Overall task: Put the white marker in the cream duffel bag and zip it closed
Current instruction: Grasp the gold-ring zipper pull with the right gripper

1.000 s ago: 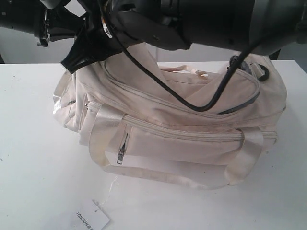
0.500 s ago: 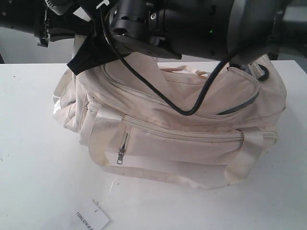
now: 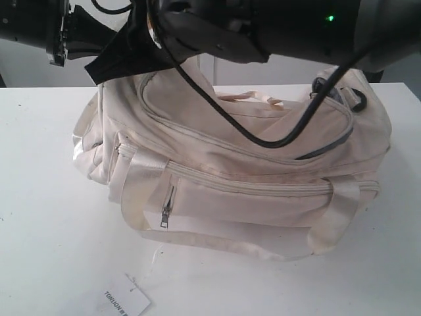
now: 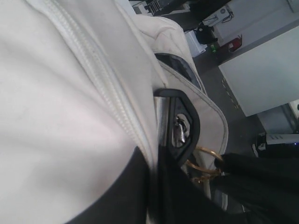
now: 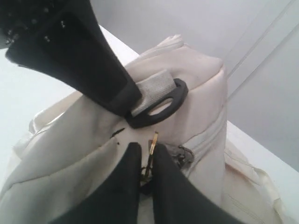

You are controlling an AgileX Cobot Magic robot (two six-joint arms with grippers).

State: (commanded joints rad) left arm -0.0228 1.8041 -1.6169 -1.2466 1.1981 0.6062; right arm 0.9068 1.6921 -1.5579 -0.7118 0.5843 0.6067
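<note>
cream duffel bag (image 3: 263, 197) left end higher than a second ago, left gripper (image 3: 104, 71) clamped on it, right gripper (image 5: 147, 148) pinching gold zipper pull (image 5: 154, 138), paper tag (image 3: 125, 301) reads TONLION

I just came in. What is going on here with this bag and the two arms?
Two robot arms work on a cream bag lying on a white table. The left pincer appears to hold the bag's end at a grey strap tab, while the right pincer is pinched on the gold zip pull beside it. A dark gap shows along the top zip, so the bag is not fully closed. No marker is in view.
</note>
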